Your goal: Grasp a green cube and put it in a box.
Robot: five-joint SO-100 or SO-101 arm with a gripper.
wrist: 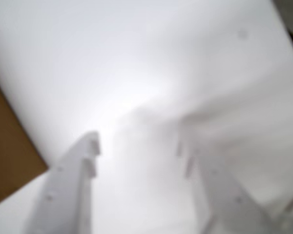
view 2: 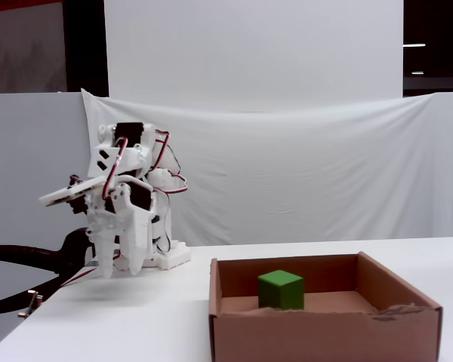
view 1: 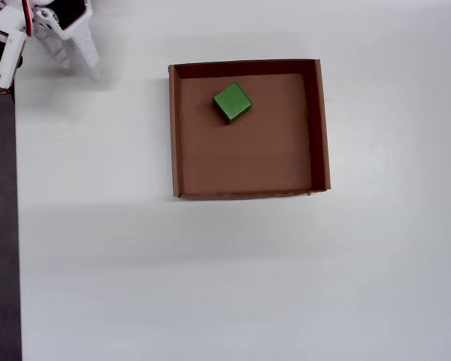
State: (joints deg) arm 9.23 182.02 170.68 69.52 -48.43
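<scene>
Green cube (view 1: 231,102): a small, solid, bright-green block with plain matte faces — it sits on the floor of the box, in the upper middle part as the overhead view shows it, turned a little out of line with the walls. In the fixed view (view 2: 280,289) it rests flat, its top face lighter than its front.

Box (view 1: 322,128): a shallow square tray of brown cardboard with low walls and a plain flat floor, far wider than the cube. A brown corner of it shows at the left edge of the wrist view (wrist: 10,161).

Gripper (wrist: 136,148): the two white fingers stand apart with nothing between them — the wrist view is blurred, but the gap is plain. In the overhead view it is at the top left corner (view 1: 75,56), well apart from the box.

Table (view 1: 210,286): white and plain.
</scene>
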